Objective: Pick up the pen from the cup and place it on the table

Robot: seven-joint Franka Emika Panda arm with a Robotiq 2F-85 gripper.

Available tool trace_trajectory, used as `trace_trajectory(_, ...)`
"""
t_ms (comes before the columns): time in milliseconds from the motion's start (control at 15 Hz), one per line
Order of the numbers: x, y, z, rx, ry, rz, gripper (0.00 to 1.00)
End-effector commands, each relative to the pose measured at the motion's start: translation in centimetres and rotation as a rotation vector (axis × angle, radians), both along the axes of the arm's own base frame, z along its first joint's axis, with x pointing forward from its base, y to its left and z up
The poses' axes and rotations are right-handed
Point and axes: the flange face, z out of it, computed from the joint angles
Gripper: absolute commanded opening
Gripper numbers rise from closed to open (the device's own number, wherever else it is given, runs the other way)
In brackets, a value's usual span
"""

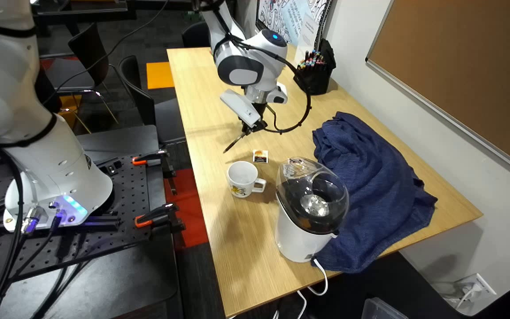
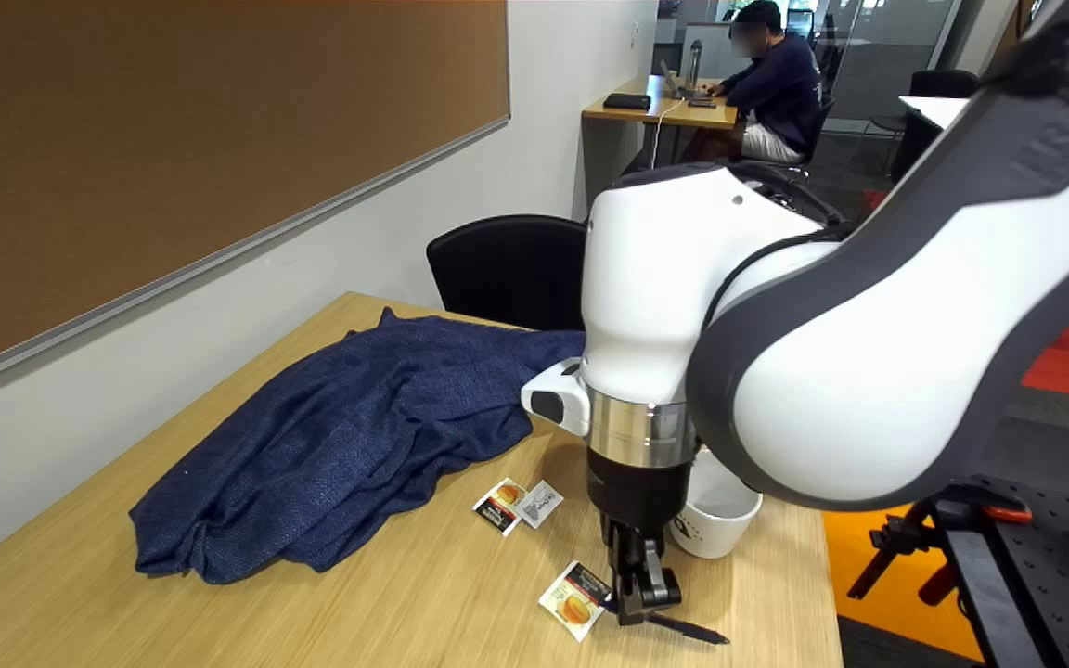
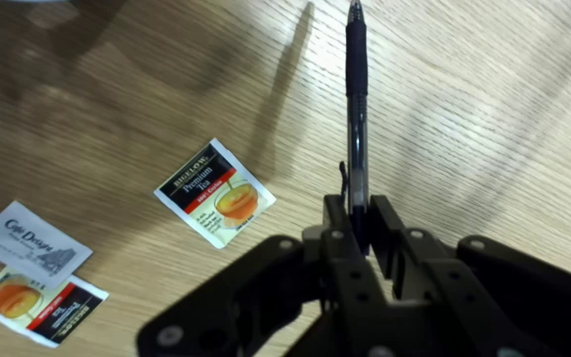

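- My gripper (image 3: pixel 357 218) is clamping the pen (image 3: pixel 357 114), its two fingers (image 3: pixel 336 218) pressing in from either side with only the barrel's thickness between them
- The pen is reaching out past them, dark rubber grip and metal tip leading
- Its shadow (image 3: pixel 285 74) is falling apart from it, to the left in the wrist view, so I am holding it raised
- In an exterior view the pen is pointing toward the left edge of the table (image 1: pixel 210 119), bare wood stretching between the two and along that side toward the far end
- In an exterior view the cup (image 1: pixel 240 188) is standing upright on the near side of my gripper, handle pointing right
- In the wrist view a tea packet (image 3: pixel 216 193) is lying left of my fingers, and a second packet (image 3: pixel 42 312) is lying farther left, partly under a white sachet (image 3: pixel 30 248)
- Nearer, just right of the cup in an exterior view, a white container (image 1: pixel 297 241) with a clear lid is standing, a navy cloth (image 1: pixel 370 190) spreading over the table beside it
- A packed black desk holder (image 1: pixel 316 82) is standing far right
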Motion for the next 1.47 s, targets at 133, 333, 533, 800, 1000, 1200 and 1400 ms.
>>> trace_trajectory(133,1.7,0.6,-2.0,-0.032,0.036,-0.006,0.43)
trace_trajectory(333,1.5,0.5,-1.8,-0.045,0.025,-0.011,0.63)
trace_trajectory(533,0.7,0.2,-0.7,-0.048,0.003,-0.006,0.87)
trace_trajectory(800,-1.5,-0.5,2.0,-0.051,-0.049,-0.003,1.00)
trace_trajectory(1000,-4.3,-1.4,4.5,-0.058,-0.100,-0.003,1.00)
trace_trajectory(1200,-7.4,-2.3,6.9,-0.065,-0.149,-0.011,1.00)
trace_trajectory(1400,-10.3,-3.1,9.2,-0.053,-0.204,-0.024,1.00)
